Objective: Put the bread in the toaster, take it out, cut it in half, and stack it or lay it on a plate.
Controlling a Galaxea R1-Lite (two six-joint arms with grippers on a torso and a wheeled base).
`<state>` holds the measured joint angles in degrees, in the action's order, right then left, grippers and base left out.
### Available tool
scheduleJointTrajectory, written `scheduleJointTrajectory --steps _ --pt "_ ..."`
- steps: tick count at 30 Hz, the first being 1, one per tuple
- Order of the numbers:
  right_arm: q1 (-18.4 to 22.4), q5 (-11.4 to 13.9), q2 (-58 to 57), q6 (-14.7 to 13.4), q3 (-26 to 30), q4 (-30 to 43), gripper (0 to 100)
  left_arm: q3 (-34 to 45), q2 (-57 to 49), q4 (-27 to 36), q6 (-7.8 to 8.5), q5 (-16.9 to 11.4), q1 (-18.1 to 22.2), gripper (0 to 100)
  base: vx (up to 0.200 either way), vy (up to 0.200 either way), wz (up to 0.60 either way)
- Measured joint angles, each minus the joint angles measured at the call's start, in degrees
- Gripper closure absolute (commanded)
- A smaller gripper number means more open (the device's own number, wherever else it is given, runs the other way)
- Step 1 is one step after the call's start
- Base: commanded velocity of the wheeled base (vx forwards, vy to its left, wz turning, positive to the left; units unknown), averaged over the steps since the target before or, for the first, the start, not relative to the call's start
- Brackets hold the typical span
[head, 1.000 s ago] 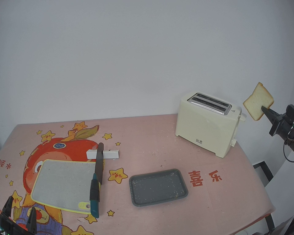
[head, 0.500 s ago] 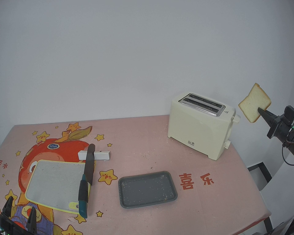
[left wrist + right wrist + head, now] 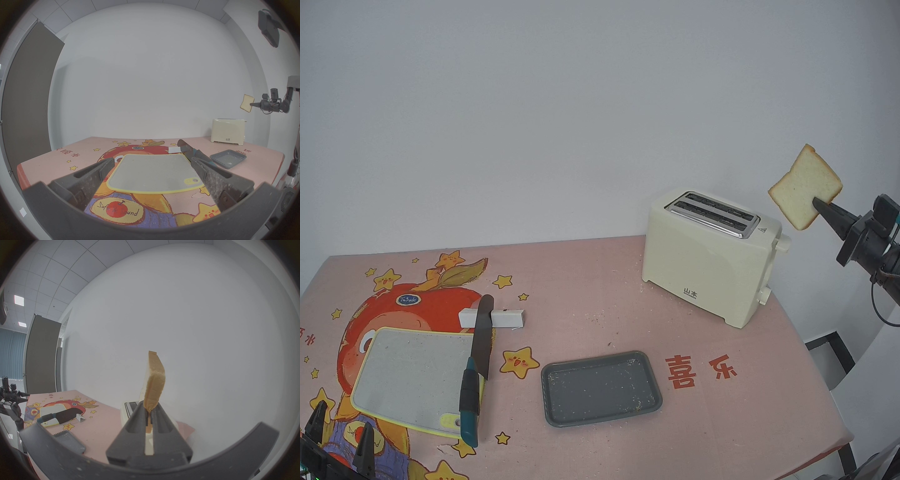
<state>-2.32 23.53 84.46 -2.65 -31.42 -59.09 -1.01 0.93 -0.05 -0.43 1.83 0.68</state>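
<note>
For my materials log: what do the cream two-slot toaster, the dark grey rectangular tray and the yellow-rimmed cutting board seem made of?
Cream two-slot toaster: likely smooth matte plastic shell, with shiny metal around the slots.
Dark grey rectangular tray: probably matte plastic or coated metal; dull, crumb-speckled.
Yellow-rimmed cutting board: seemingly plastic, grey textured face, moulded hanging hole.

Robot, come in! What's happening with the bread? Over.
Right gripper shut on bread, high beside toaster. Left gripper open by cutting board. Nothing between bread and slots.
</note>
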Motion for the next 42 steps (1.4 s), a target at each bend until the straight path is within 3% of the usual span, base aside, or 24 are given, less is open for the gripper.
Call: scheduleJointTrajectory --steps 6,12,22,30,35,42 --pt "-1.8 0.2 2.3 0.4 -4.7 0.3 100 0.0 0.0 0.0 0.0 0.0 0.0 0 0.0 0.0 0.0" --pt "-2.4 0.3 4.4 2.8 -8.4 0.7 100 0.0 0.0 0.0 0.0 0.0 0.0 0 0.0 0.0 0.0" --pt "-2.6 0.3 5.4 3.8 -17.0 10.3 100 0.0 0.0 0.0 0.0 0.0 0.0 0 0.0 0.0 0.0" --pt "-3.4 0.4 6.2 7.2 -22.4 19.2 100 0.0 0.0 0.0 0.0 0.0 0.0 0 0.0 0.0 0.0" --pt "-4.3 0.4 7.7 8.1 -25.6 21.3 100 0.0 0.0 0.0 0.0 0.0 0.0 0 0.0 0.0 0.0" --pt "-6.5 0.4 11.9 13.0 -27.7 21.9 100 0.0 0.0 0.0 0.0 0.0 0.0 0 0.0 0.0 0.0"
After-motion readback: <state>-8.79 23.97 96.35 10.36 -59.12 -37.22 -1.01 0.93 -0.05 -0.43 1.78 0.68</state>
